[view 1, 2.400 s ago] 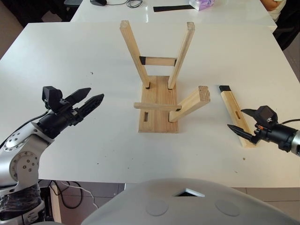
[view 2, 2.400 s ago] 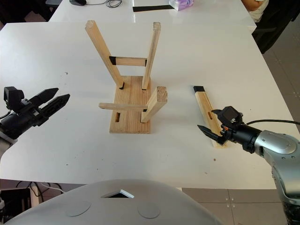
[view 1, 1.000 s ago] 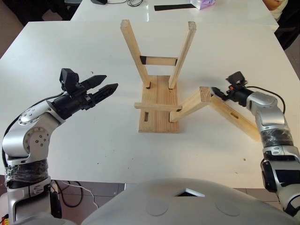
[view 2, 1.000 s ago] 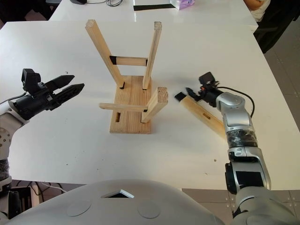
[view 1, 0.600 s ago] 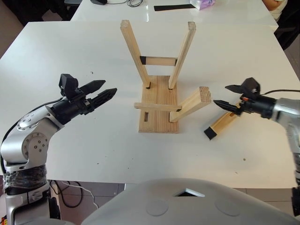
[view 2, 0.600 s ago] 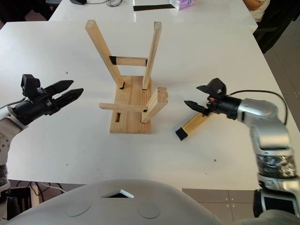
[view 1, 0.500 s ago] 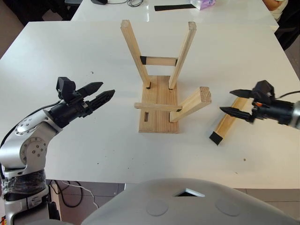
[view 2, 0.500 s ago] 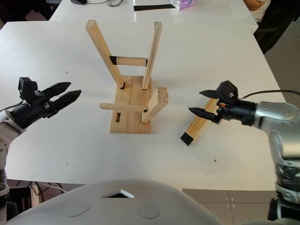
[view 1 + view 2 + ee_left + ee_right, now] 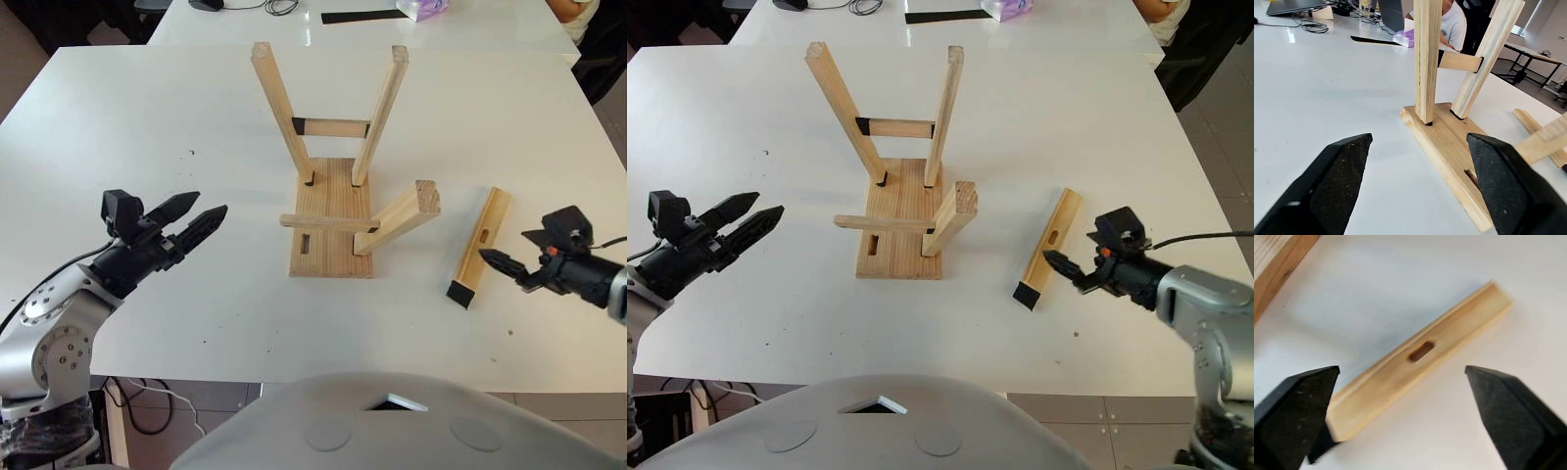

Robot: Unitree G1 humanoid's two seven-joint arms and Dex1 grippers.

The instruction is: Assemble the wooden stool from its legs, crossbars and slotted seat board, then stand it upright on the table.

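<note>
White bench (image 9: 147, 117) carrying the slotted seat board (image 9: 331, 235), two legs (image 9: 279, 113) upright in it, ahead of the spread, empty left end effector (image 9: 209, 203); a loose leg (image 9: 480, 243) lies just before the spread right end effector (image 9: 505, 247).

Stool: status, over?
Left claw open, empty, left of seat board. Right claw open, empty, beside loose leg lying flat. Two legs upright in board, third leg tilted. Nothing between claw and leg.
</note>
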